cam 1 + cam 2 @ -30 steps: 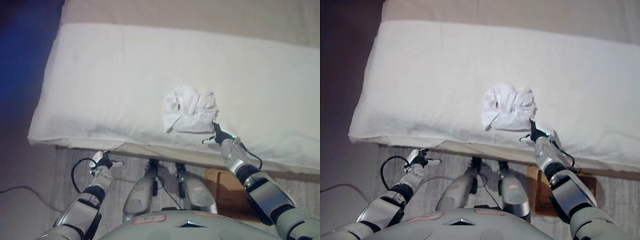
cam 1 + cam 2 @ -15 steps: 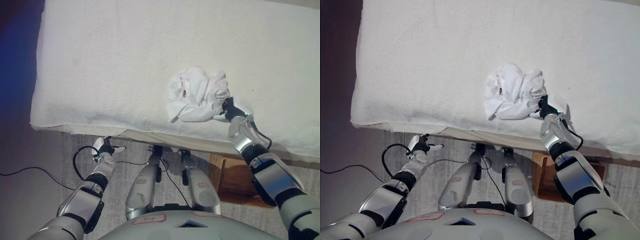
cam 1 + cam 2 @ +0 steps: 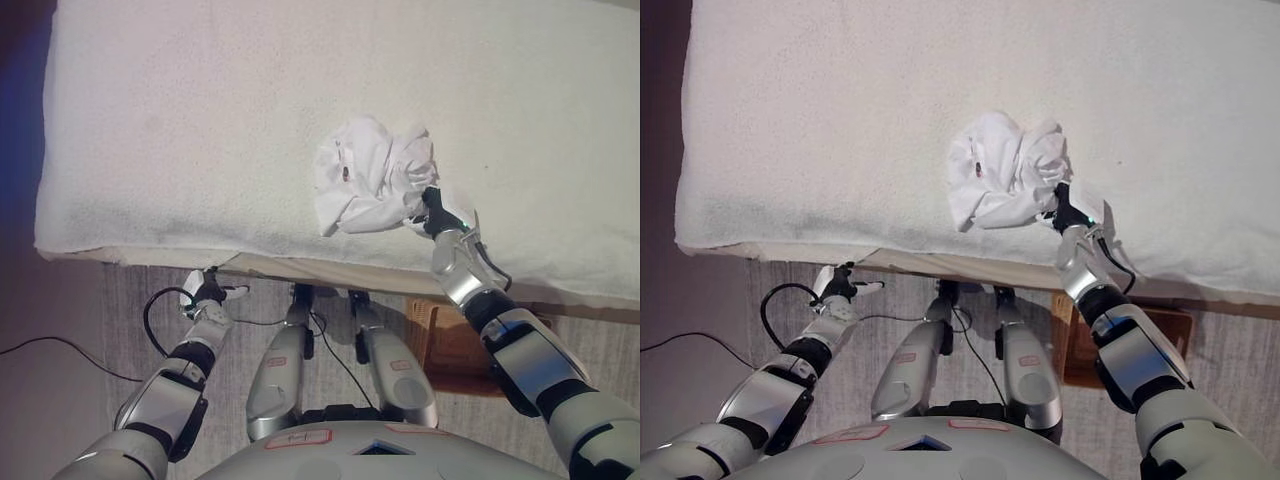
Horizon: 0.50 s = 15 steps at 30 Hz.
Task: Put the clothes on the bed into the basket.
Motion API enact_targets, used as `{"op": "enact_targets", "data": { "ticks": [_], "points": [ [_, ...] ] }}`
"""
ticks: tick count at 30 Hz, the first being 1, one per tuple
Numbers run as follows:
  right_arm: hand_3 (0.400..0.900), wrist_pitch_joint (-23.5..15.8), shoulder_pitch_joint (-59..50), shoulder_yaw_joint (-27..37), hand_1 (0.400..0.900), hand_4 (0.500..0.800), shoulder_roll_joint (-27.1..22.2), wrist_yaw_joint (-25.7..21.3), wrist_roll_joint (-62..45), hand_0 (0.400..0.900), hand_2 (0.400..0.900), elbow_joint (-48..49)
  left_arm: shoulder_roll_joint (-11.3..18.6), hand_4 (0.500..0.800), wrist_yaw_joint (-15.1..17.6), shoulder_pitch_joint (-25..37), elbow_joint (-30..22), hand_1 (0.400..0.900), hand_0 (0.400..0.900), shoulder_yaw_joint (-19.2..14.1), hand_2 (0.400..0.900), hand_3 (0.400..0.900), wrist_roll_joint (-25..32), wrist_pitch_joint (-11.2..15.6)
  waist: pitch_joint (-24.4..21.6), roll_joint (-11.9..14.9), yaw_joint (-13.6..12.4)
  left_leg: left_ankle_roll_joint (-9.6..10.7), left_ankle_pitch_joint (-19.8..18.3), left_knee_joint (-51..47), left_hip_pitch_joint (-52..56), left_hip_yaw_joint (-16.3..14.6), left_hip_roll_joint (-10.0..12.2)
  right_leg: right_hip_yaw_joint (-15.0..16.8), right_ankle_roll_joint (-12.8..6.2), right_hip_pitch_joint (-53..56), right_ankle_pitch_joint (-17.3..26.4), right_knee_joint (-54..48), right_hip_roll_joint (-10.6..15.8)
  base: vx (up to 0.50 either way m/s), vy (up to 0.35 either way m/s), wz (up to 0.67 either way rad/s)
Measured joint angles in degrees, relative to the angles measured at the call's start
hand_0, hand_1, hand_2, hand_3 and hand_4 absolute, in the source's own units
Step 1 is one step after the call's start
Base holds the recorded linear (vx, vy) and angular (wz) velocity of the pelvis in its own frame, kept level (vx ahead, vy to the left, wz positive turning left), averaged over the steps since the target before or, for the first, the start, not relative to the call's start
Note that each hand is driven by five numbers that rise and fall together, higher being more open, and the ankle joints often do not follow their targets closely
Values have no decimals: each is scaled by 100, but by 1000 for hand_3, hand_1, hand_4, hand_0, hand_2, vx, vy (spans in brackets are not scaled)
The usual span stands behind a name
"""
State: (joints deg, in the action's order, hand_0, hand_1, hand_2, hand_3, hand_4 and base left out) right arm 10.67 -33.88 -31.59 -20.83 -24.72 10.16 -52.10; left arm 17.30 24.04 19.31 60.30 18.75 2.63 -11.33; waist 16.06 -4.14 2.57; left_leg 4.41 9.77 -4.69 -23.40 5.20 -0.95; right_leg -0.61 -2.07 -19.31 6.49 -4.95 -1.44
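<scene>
Left eye view: the crumpled white clothes [image 3: 372, 188] lie near the bed [image 3: 180, 130] edge; the right hand [image 3: 433, 212] touches their right side, grip unclear.

Right eye view: the left hand [image 3: 837, 288] hangs low, fully open, empty. A shallow pinch could drop the clothes short of the basket [image 3: 1160, 335].

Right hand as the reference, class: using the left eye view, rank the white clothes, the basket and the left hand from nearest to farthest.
From the right hand:
1. White clothes, touching it, on the bed.
2. Basket, on the floor below the bed's edge.
3. Left hand, far across at lower left, over the floor.
</scene>
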Motion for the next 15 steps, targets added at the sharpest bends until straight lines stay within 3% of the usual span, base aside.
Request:
{"op": "enact_targets", "data": {
  "ticks": [5,15],
  "points": [
    [400,-15,-15,26,400,500,22,25,-44,400,400,36,13,800,37,39,-6,900,900,-34,900,900,0,8,2,-3,-130,-65,64,5,27,-60,-2,48,0,13,1,1,3,-1,2,-5],
    [400,-209,160,51,400,500,142,167,-73,400,400,55,10,800,42,77,-49,900,900,-35,900,900,-4,7,82,-5,-123,-23,48,3,459,-103,5,60,-2,428,-1,-1,10,37,-7,-11]
  ]
}}
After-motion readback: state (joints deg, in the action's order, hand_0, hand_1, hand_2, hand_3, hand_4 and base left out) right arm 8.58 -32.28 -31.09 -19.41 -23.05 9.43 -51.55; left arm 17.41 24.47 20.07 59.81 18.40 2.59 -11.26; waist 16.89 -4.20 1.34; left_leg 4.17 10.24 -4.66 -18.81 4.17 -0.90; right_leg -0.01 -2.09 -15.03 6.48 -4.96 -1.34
